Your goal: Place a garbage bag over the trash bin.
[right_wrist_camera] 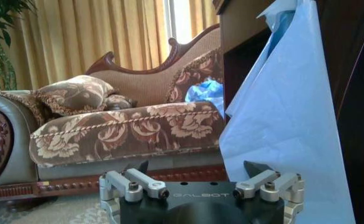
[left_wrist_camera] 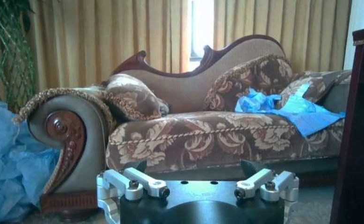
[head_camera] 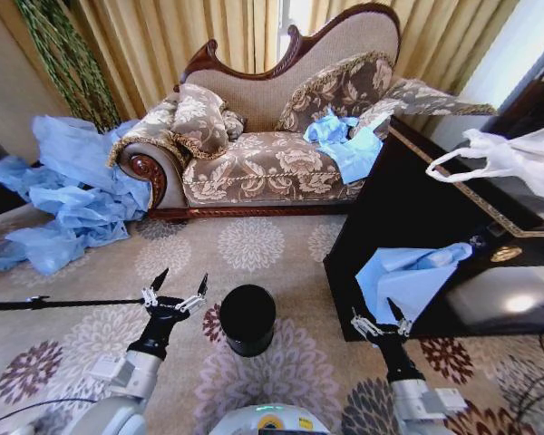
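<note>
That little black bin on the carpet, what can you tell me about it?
The trash bin is a small, plain black cylinder with a round rim, smooth and dull like plastic. It stands upright on the flowered carpet, open at the top, with no bag over it; its inside looks dark. It sits between the two arms: the left pincer is beside it, the right pincer farther off, both open. Neither touches it. The dark cabinet stands to its right.
</note>
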